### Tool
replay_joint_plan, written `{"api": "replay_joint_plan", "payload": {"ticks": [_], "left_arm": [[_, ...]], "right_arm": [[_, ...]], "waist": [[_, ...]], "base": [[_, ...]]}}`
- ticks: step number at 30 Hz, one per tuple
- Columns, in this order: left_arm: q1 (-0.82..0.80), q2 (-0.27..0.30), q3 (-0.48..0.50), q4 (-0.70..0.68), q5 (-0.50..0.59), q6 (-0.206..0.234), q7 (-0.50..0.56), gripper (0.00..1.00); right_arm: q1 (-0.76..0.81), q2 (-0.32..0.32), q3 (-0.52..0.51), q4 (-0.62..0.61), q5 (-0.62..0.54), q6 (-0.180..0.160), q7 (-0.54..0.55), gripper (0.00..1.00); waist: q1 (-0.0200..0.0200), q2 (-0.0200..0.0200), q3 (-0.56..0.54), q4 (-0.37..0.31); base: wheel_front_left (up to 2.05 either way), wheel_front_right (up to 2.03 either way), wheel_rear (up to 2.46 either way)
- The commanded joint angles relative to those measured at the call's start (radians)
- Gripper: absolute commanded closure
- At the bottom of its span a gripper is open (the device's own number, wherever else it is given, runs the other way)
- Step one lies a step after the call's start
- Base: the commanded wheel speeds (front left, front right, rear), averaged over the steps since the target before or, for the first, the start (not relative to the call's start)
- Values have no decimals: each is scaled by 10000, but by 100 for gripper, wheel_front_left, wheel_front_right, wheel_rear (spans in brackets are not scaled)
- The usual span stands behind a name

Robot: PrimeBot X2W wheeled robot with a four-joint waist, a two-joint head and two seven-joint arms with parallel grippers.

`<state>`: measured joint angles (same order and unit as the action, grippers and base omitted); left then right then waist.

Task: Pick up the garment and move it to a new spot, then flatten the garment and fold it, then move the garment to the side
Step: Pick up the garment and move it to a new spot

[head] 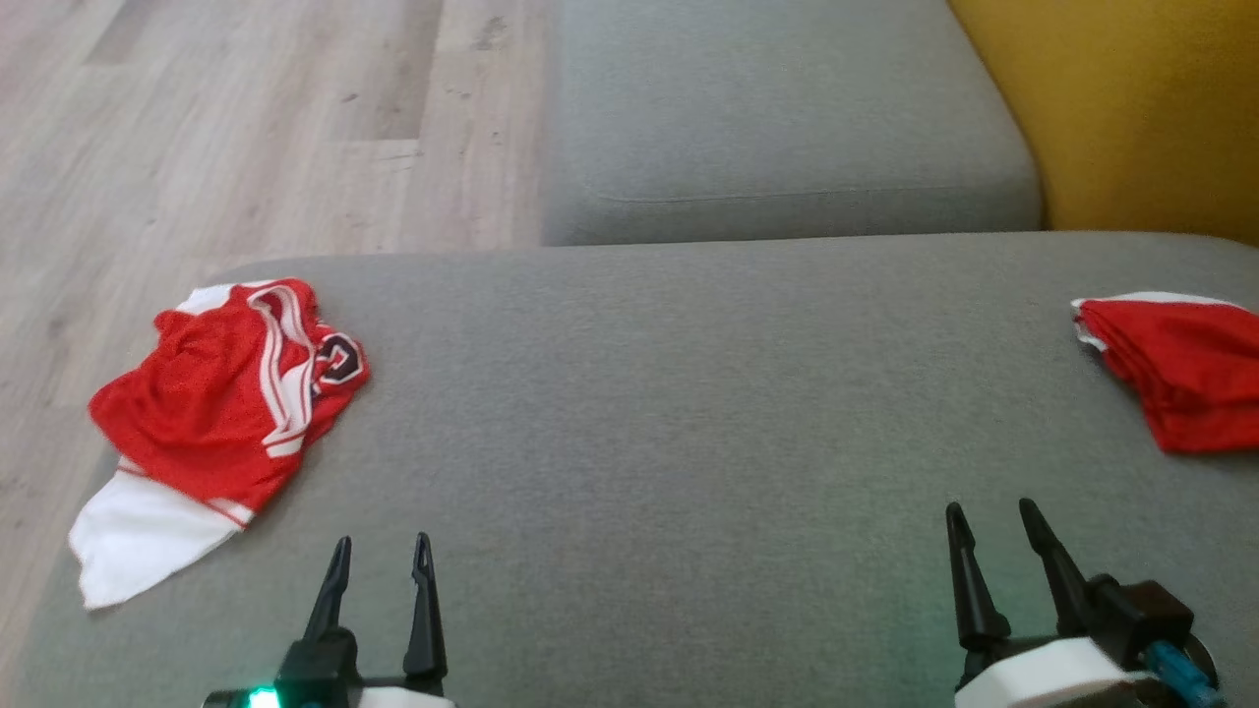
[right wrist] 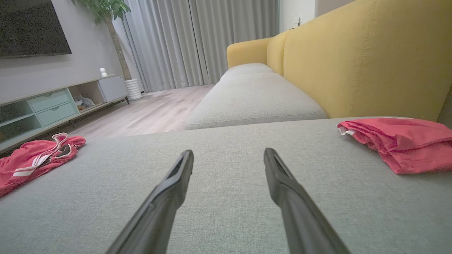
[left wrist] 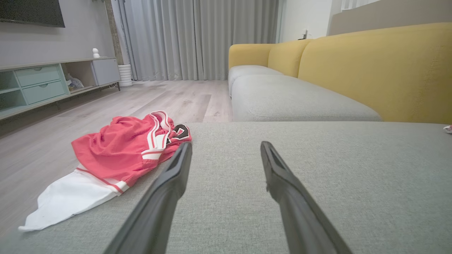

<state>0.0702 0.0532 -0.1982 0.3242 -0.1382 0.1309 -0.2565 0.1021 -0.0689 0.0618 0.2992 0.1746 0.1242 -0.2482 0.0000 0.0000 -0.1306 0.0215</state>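
Garment [head: 221,403] comes first: a red jersey with white stripes and a white part, lying crumpled at the left edge of the grey cushion [head: 669,413]. Its white part reaches the very border of the cushion on the near side, and I cannot tell whether it hangs over toward the floor [head: 197,147]. At the opposite, right edge of the cushion lies a folded red cloth [head: 1180,379], well apart from the crumpled one. I judge that it is not my piece for now.

The left gripper [head: 383,541] hovers above the near edge of the cushion, toward its left part, with the two fingers apart and nothing between them. The right gripper [head: 989,507] is above the near edge toward the right part, also spread and empty. Neither touches any fabric.

So I judge that the first step, the pick-up, is not yet begun. The next move, in my opinion, belongs to the left gripper, because it is nearer. I should bring it toward the left edge of the cushion and lower it on the thick red bunch, not on the thin white border. Then I close the fingers on several layers, lift, and carry the piece to the bare middle of the cushion, where there is room for flattening.
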Motion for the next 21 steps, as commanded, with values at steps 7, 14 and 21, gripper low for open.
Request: {"api": "replay_joint_plan", "payload": {"ticks": [7,14,21], "left_arm": [[-558,-18,481,-244,189,-19,-53,0],[-325,201,794,-582,594,25,-53,0],[-194,156,1412,-1109,444,235,-53,0]], "right_arm": [[-153,87,126,-423,24,65,-135,0],[-344,157,-28,-463,60,65,-135,0],[-856,-21,119,-408,9,65,-135,0]], "waist": [[0,0,83,1604],[0,0,388,4028],[0,0,1059,4766]], "base": [[0,0,0],[0,0,0],[0,0,0]]}}
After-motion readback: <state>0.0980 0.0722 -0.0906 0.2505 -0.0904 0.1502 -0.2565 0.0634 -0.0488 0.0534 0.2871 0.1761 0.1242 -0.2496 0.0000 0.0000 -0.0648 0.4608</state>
